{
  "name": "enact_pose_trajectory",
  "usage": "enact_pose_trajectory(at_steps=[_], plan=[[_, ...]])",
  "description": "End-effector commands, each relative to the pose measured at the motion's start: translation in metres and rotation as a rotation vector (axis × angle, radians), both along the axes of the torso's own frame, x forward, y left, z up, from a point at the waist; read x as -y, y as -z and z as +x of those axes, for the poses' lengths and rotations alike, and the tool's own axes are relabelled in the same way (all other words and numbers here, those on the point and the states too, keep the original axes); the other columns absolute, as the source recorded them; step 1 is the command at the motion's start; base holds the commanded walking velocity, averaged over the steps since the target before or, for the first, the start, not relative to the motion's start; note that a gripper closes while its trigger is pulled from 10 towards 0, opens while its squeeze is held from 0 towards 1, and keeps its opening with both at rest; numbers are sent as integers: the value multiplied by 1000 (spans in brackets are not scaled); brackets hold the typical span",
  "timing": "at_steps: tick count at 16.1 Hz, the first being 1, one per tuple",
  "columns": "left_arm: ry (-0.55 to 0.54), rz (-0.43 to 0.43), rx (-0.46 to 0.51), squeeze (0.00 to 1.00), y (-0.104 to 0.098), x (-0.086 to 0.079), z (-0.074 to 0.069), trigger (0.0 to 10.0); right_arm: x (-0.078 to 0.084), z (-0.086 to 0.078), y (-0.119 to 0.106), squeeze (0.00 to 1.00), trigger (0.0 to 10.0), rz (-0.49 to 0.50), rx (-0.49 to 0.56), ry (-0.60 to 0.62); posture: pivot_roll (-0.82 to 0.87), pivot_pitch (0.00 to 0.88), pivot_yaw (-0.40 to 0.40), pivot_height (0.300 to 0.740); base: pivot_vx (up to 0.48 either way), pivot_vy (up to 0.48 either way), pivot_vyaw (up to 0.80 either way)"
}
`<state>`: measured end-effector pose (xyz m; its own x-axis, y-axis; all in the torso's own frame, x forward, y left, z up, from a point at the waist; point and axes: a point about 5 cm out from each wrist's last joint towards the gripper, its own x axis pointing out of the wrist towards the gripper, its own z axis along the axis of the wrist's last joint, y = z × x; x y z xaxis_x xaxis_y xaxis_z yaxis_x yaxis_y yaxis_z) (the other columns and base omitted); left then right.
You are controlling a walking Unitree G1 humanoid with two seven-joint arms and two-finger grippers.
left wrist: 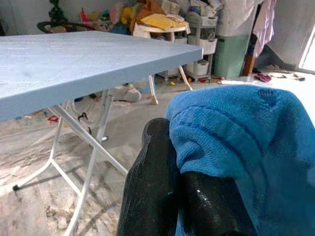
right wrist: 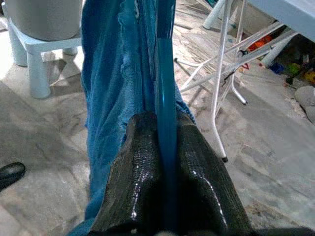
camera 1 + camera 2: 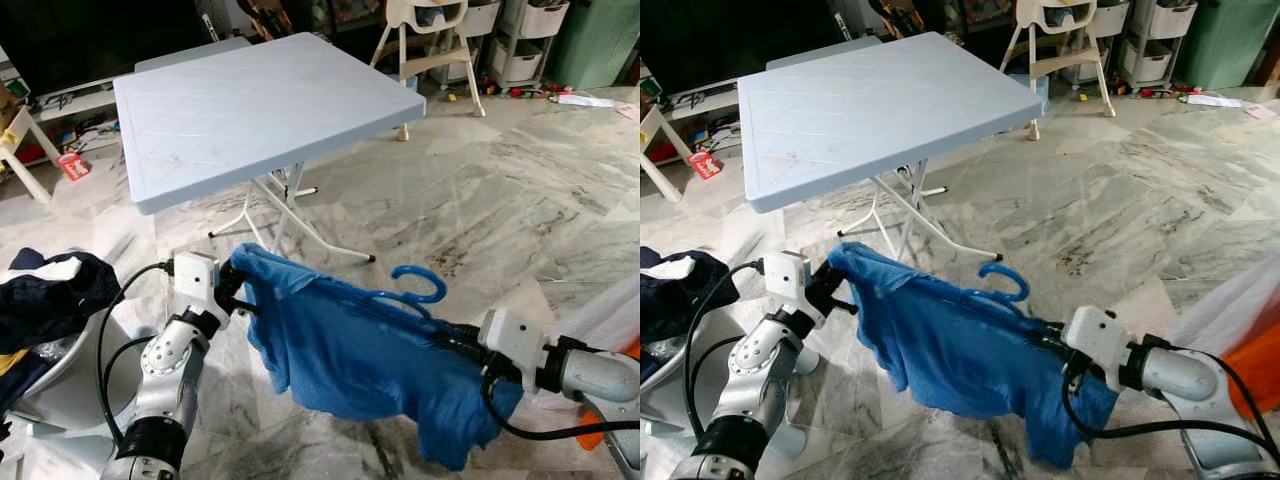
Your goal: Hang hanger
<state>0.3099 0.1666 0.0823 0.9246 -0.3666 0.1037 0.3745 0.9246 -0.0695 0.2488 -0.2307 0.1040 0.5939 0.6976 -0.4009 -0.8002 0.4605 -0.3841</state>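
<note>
Hanger [image 3: 418, 287] hook above shirt [image 3: 350, 350], right wrist fingers [image 2: 142, 182] pinching bar

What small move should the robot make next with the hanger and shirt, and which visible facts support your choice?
Probably shift the hanger with the right arm while the left holds the shirt still. The blue shirt only partly drapes over the blue hanger, the right end effector is shut on the hanger's bar, the left end effector pinches the shirt's shoulder, and the hook points up, free.

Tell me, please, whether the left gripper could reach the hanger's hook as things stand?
Probably not yet. The left gripper is shut on the blue shirt at one shoulder, while the hook sticks up mid-shirt, nearer the right gripper, which clamps the hanger.
</note>
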Motion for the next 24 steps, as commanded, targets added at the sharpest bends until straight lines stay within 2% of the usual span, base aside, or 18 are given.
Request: enact_pose_trajectory(at_steps=[1, 4, 7, 9, 11, 12, 15, 20, 24], plan=[[-32, 0, 37, 0, -10, -11, 1, 0, 9, -1, 6, 0, 10000, -28, -18, 39, -152, 25, 129, 740, 0, 0, 0], [-67, -12, 20, 0, -12, -20, 5, 0, 22, -11, 14, 0, 10000, -72, -44, 24, -155, 28, 131, 740, 0, 0, 0], [-136, -22, -46, 0, -7, -35, 9, 0, 39, -25, 14, 0, 10000, -110, -98, -23, -164, 35, 133, 740, 0, 0, 0], [-142, -22, -74, 0, -4, -37, 10, 0, 45, -25, 10, 0, 10000, -113, -108, -30, -168, 36, 132, 740, 0, 0, 0], [-138, -28, -88, 0, -1, -35, 9, 0, 42, -24, 4, 0, 10000, -71, -102, -38, -170, 36, 133, 740, 0, 0, 0], [-130, -26, -121, 0, 7, -31, 8, 0, 36, -23, -8, 0, 10000, -6, -90, -77, -172, 35, 135, 740, 0, 0, 0], [-140, -25, -161, 0, 16, -33, 4, 0, 38, -29, -23, 0, 10000, -17, -100, -140, -175, 36, 138, 740, 0, 0, 0], [-176, -19, -236, 0, 31, -43, -4, 0, 59, -23, -51, 0, 10000, -31, -67, -87, -185, 41, 141, 740, 0, 0, 0], [-161, -18, -276, 0, 45, -35, -12, 0, 57, -19, -69, 0, 10000, 11, -35, -77, -181, 45, 140, 740, 0, 0, 0]])
